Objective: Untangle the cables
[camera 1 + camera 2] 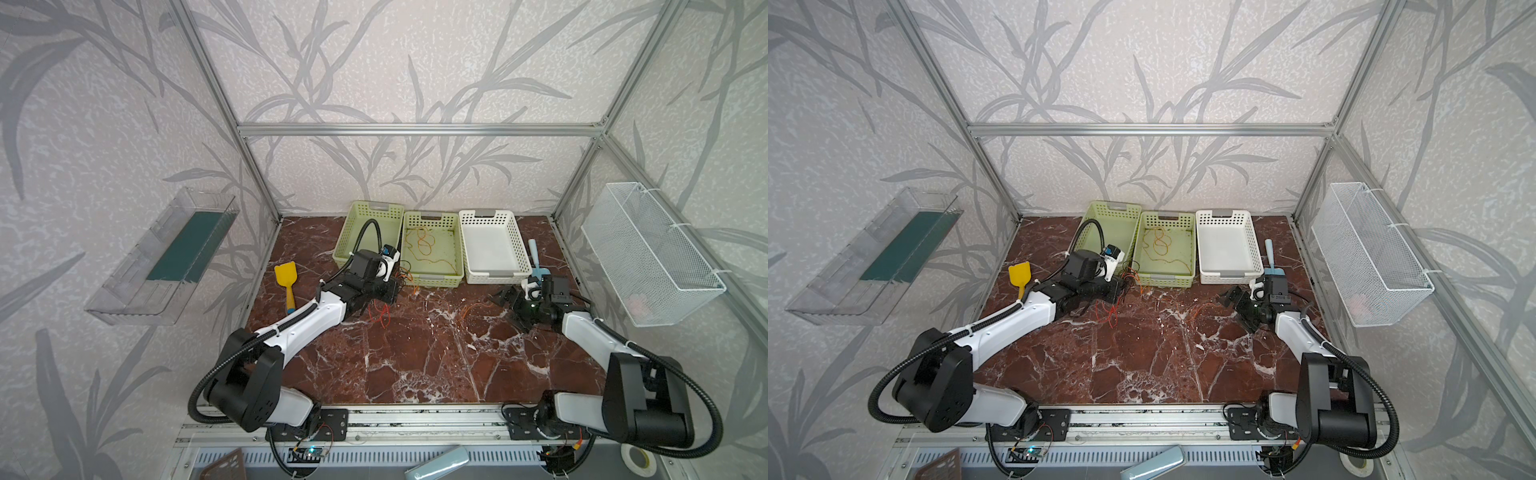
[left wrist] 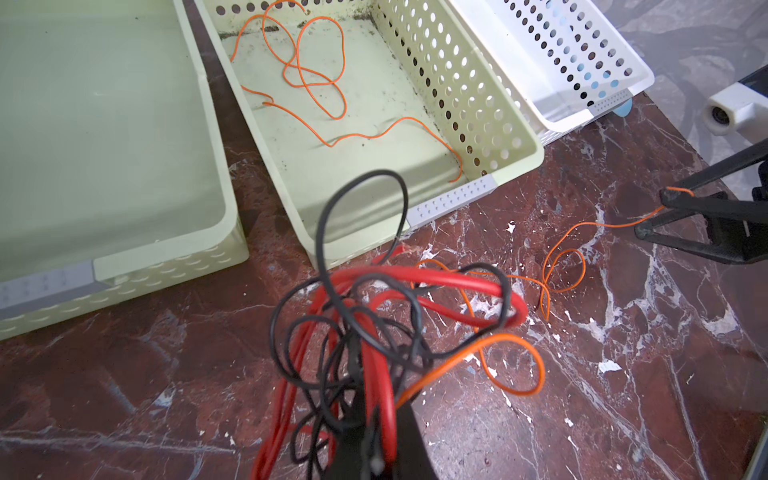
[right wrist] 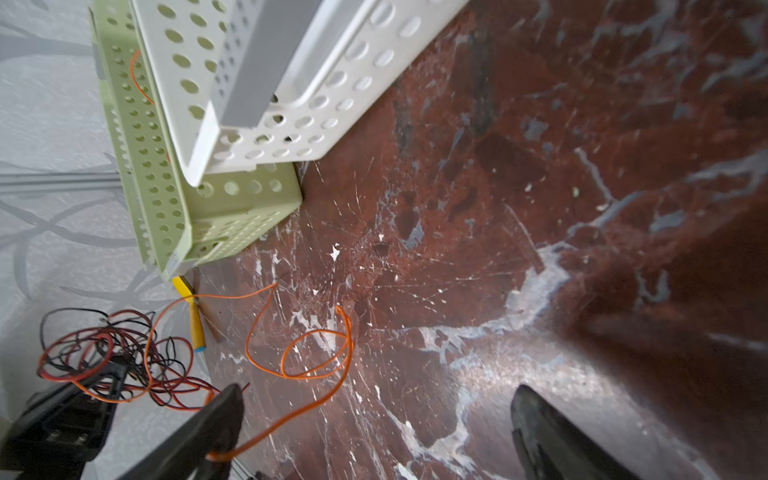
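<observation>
Left claw [image 2: 361,432] clamps tangled cables [image 2: 374,324]; orange cable [image 3: 291,415] hooks the splayed right claw [image 3: 376,390].

A robot lab booth: metal frame [image 1: 419,129], leaf-paper walls [image 1: 415,62], left arm [image 1: 307,322] and right arm [image 1: 590,332] bolted to a rail [image 1: 415,417] at the worktop's [image 1: 415,353] front edge.

The table [image 1: 415,365] looks like polished red-brown marble veined white, glossy, with scuffs and pale specks near its middle. At twelve o'clock the middle green basket [image 2: 469,104] and the white basket [image 3: 332,99] are matt perforated plastic, and the green one's floor is grimy. The cables [image 2: 415,275] have smooth, faintly shiny sheaths. The frame [image 1: 415,129] is brushed aluminium. At three o'clock hangs a mesh basket [image 1: 648,257] of white-coated wire, at nine a clear, glossy plastic tray [image 1: 124,299].
</observation>
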Robot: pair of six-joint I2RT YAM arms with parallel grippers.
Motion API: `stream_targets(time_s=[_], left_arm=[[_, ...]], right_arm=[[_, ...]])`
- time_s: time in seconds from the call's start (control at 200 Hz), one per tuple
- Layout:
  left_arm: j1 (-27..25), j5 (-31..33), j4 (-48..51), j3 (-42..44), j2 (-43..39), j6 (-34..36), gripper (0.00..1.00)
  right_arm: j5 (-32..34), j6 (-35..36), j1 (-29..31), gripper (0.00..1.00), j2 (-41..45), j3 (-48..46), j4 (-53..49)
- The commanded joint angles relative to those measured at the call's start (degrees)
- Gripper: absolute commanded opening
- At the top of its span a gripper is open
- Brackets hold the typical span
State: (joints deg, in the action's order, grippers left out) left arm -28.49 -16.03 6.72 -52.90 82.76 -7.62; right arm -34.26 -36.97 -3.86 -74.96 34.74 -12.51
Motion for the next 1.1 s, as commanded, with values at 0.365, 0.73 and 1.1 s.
stream_targets(time_s=[0.365, 0.73, 1.1], left_arm=[[-2.7, 1.6, -1.5, -4.2, 3.2, -0.4, 0.00], [-3.0, 2.2, -1.8, -3.1, 3.4, -1.7, 0.00], [-7.0, 2.4, -1.6, -5.1, 4.3, -1.1, 0.00]], right_arm=[[2.6, 5.1, 3.3, 0.00, -3.7, 3.5, -3.0], [0.5, 3.0, 3.4, 0.84, -2.9, 4.2, 0.8], [-0.2, 18.7, 16.9, 0.87, 3.9, 8.0, 4.7]])
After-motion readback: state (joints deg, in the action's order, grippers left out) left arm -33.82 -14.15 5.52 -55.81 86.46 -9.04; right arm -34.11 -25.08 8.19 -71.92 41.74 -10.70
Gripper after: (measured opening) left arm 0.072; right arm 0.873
